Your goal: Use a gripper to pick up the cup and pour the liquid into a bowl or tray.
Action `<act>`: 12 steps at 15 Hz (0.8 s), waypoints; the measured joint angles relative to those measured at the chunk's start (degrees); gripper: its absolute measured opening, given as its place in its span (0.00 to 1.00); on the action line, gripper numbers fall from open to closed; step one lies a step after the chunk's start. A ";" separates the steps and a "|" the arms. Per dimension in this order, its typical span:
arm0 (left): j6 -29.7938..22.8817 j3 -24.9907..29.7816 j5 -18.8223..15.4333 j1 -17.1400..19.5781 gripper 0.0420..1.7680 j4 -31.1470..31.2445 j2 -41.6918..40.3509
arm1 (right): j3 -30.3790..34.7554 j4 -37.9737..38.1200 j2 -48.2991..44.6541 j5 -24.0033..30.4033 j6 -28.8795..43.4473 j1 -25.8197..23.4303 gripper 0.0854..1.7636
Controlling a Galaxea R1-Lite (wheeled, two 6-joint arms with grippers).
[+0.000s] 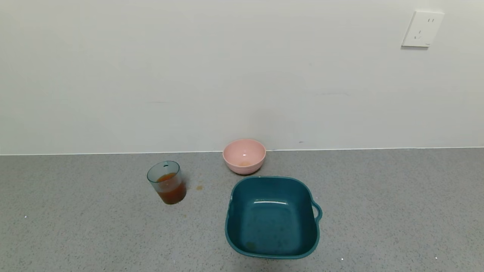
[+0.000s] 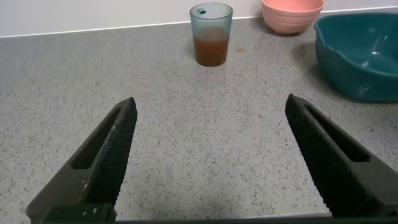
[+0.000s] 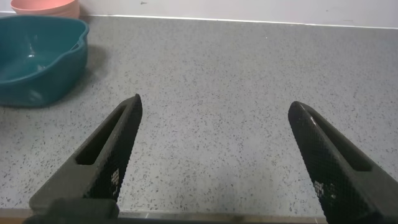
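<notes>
Standing upright near the worktop's back edge, left of centre, cup (image 1: 166, 181) holds orange-red liquid (image 1: 171, 190). Pink bowl (image 1: 244, 155) touches the back edge; teal basin (image 1: 272, 217) just in front. Left gripper (image 2: 208, 155) and right gripper (image 3: 211, 155) both spread wide, hovering low, grasping nothing.

The small ribbed tumbler of translucent blue-green plastic (image 1: 166, 181) is showing orange-red fluid (image 1: 171, 190) through its wall. The round pale pink bowl (image 1: 244, 156) is looking like glossy plastic, catching a small highlight inside. The square dark teal plastic basin (image 1: 272, 217) is gleaming with a soft sheen. The speckled grey countertop (image 1: 75, 226) is appearing matt and stone-like, the wall (image 1: 189, 75) behind flat and matt. The black gripper fingers (image 2: 106, 162) are showing a fine knurled matt texture
</notes>
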 joint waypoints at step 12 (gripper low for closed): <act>0.90 -13.09 -1.10 -0.05 0.97 -0.17 13.20 | 0.00 0.00 0.00 0.00 0.02 0.00 0.97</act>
